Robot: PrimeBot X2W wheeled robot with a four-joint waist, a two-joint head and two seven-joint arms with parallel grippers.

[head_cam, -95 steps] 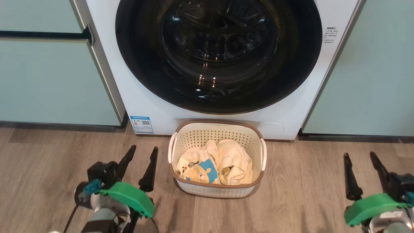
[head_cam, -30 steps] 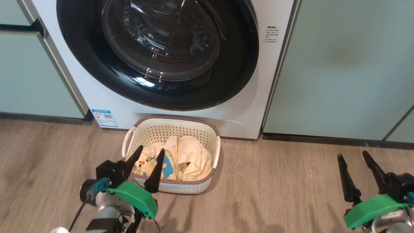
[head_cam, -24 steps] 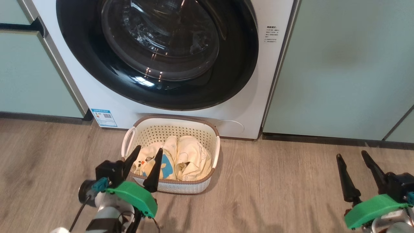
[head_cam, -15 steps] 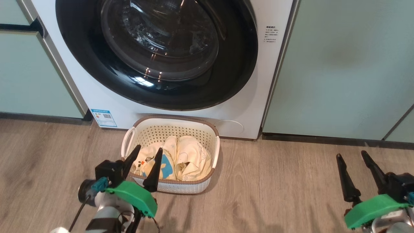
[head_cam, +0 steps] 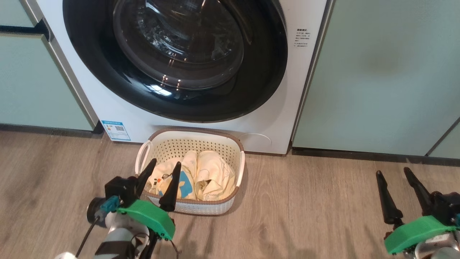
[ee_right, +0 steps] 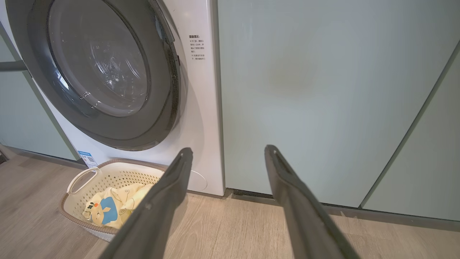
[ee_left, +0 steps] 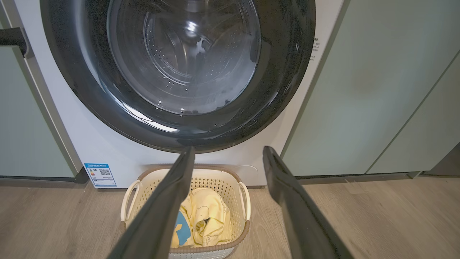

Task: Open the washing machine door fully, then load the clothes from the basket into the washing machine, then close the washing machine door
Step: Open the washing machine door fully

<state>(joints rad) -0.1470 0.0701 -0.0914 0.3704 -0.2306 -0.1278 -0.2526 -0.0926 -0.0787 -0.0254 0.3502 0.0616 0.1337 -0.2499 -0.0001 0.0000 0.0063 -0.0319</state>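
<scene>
The washing machine [head_cam: 284,118] is white, and its round glossy black door [head_cam: 107,82] stands slightly ajar; the steel drum shows through the glass. Right below it on the floor stands the cream basket [head_cam: 194,138], holding pale-yellow clothes [head_cam: 208,176], one with a blue bear patch. My left gripper [head_cam: 165,162] hovers open over the basket's near-left corner, with nothing between its fingers. My right gripper [head_cam: 392,171] is open and empty over the floor, far right of the basket. The left wrist view shows the door [ee_left: 72,90], basket [ee_left: 201,167] and clothes [ee_left: 208,216] beyond my left gripper [ee_left: 228,148]. My right gripper [ee_right: 228,148] faces a cabinet, with the basket [ee_right: 118,162] to its left.
Flat pale-green cabinet doors flank the washer on the left [head_cam: 32,82] and right [head_cam: 377,79]. A blue-and-white sticker [head_cam: 115,130] marks the washer's lower left corner. Wood-look floor [head_cam: 305,216] stretches between the basket and my right gripper.
Since the earliest frame the whole picture has shifted left, so the camera turned, and my left gripper now overlaps the basket's corner. Over the last second nothing has visibly moved.
</scene>
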